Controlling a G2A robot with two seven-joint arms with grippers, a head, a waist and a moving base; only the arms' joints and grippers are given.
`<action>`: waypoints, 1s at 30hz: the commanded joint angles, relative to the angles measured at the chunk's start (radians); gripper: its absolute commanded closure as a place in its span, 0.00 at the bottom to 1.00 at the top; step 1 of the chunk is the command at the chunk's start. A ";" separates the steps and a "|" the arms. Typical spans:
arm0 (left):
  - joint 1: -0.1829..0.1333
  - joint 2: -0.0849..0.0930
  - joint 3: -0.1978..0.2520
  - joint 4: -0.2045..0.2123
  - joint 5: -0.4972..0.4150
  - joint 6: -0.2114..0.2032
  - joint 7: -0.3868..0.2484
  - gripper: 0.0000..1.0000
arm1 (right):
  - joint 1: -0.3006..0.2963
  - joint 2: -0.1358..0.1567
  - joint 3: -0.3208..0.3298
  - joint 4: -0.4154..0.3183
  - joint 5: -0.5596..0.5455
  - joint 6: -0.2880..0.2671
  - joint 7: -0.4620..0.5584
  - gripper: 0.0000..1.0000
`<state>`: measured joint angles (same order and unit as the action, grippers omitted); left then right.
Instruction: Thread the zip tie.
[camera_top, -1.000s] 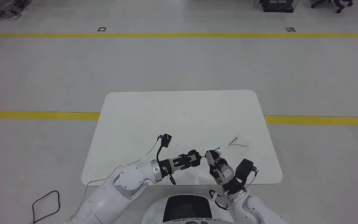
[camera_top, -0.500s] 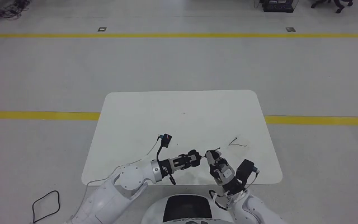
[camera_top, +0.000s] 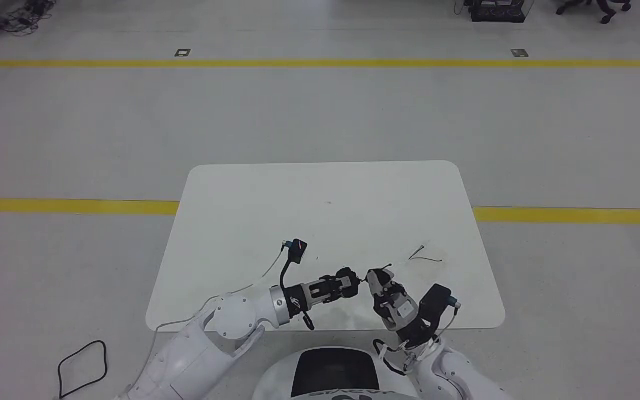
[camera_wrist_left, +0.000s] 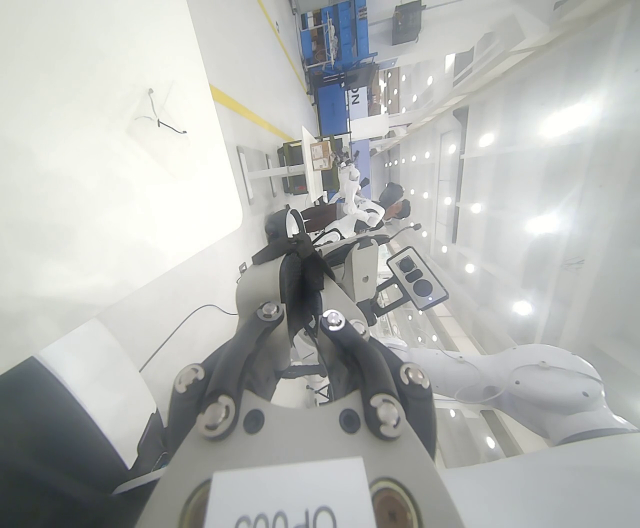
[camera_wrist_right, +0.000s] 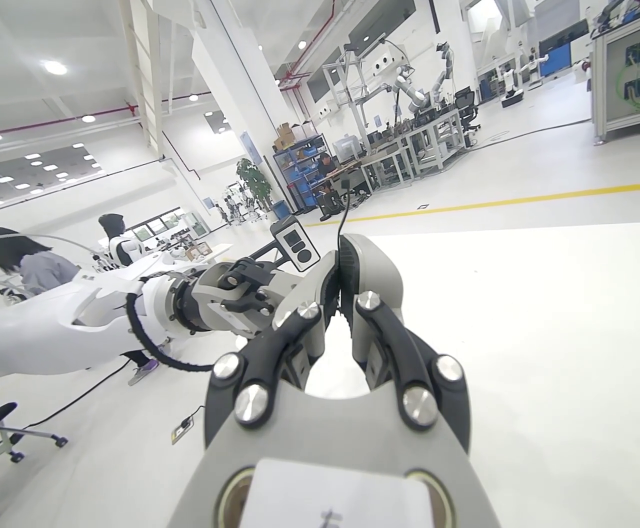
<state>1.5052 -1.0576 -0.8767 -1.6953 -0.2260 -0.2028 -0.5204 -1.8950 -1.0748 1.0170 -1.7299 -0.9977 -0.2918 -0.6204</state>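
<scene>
1. The right gripper (camera_top: 378, 277) hangs over the near edge of the table (camera_top: 320, 200), clamped on the zip tie (camera_wrist_right: 343, 220) – the thin black strap stands out past its fingertips
2. The left gripper (camera_top: 347, 281) faces it tip to tip, fingers pressed together on a black strip of the tie
3. A second zip tie (camera_top: 425, 253) lies bent on the table – well apart, to the right

A thin black zip tie (camera_wrist_right: 343, 212) stood pinched in the right gripper (camera_wrist_right: 341, 262). A second zip tie (camera_top: 428, 253) lay bent on the table (camera_top: 330, 200).
</scene>
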 joint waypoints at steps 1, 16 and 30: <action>0.000 0.000 0.000 0.000 0.000 0.000 0.000 1.00 | -0.001 -0.001 0.001 0.000 -0.001 0.001 0.000 1.00; 0.000 0.000 0.000 0.000 0.000 0.000 0.000 1.00 | -0.013 -0.007 0.015 -0.013 -0.013 -0.007 -0.007 1.00; 0.000 0.000 0.000 0.000 0.000 0.000 0.000 1.00 | -0.005 -0.017 0.012 0.004 -0.012 -0.001 -0.001 1.00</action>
<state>1.5052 -1.0576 -0.8767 -1.6953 -0.2260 -0.2028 -0.5204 -1.8996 -1.0917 1.0290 -1.7257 -1.0093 -0.2935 -0.6207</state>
